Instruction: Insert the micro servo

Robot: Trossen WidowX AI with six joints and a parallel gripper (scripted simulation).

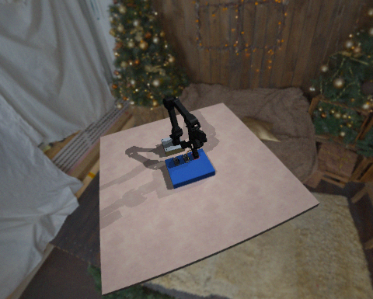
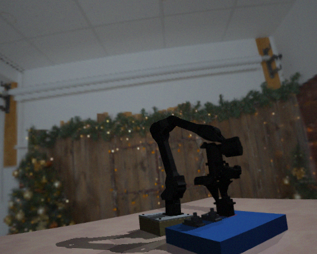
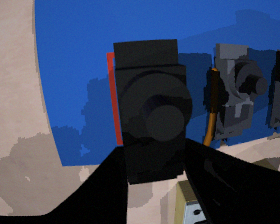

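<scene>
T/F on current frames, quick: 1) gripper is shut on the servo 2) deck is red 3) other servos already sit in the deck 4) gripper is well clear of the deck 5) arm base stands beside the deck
1) True: the gripper is shut on the micro servo.
2) False: the deck is blue; only a red marking edges the pocket.
3) True: a seated servo sits next to it.
4) False: it is low over the deck, holding the servo at the pocket.
5) True: the arm base stands at the deck's edge.
</scene>
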